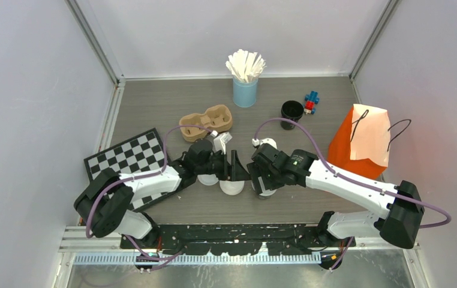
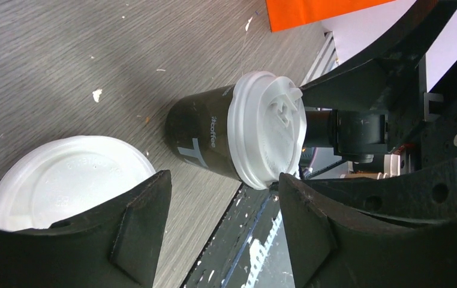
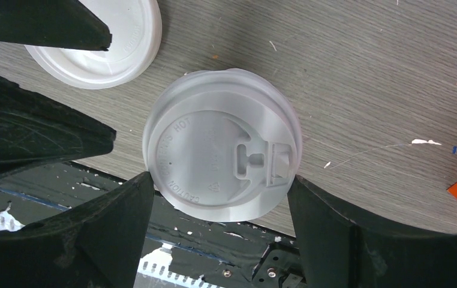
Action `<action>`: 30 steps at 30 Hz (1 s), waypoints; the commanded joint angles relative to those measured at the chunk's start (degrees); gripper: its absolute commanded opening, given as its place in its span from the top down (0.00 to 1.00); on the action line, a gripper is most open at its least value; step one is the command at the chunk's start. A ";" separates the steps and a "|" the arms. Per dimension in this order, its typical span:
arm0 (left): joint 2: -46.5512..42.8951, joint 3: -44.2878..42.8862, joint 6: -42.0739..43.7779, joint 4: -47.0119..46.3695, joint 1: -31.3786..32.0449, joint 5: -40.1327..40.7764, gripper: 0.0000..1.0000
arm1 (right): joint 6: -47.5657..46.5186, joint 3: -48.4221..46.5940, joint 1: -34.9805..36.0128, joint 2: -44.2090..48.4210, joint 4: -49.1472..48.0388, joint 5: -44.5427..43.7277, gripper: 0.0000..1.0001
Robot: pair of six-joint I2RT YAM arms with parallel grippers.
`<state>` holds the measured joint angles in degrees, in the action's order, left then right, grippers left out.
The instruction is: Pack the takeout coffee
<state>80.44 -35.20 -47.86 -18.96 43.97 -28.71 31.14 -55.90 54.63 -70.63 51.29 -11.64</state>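
Three takeout coffee cups stand in a row near the front edge of the desk [image 1: 214,209].
- Left cup [image 1: 207,179]: mostly hidden under the left arm.
- Middle cup [image 2: 64,174]: partly covered by a finger of the left gripper [image 2: 223,183], whose jaws are spread and hold nothing.
- Right cup [image 3: 223,150]: between the spread jaws of the right gripper [image 3: 220,183]; I cannot tell if they touch it.

The front rail is close. There is open desk behind the cups, toward the cup carrier [image 1: 205,122]. An orange bag [image 1: 361,141] stands far right.

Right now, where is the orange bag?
In the top view, the orange bag stands on the table's right side, just right of the lidless black cup and the little blue-and-red toy.
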 commanded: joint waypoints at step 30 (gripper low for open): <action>7.25 -6.11 1.22 -3.16 2.53 -0.23 0.38 | 2.11 0.16 -0.55 8.14 0.04 0.16 0.13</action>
<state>87.53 -39.31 -47.77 -20.40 45.98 -28.67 31.81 -55.33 54.50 -66.43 51.13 -11.38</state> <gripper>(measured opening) 0.620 0.877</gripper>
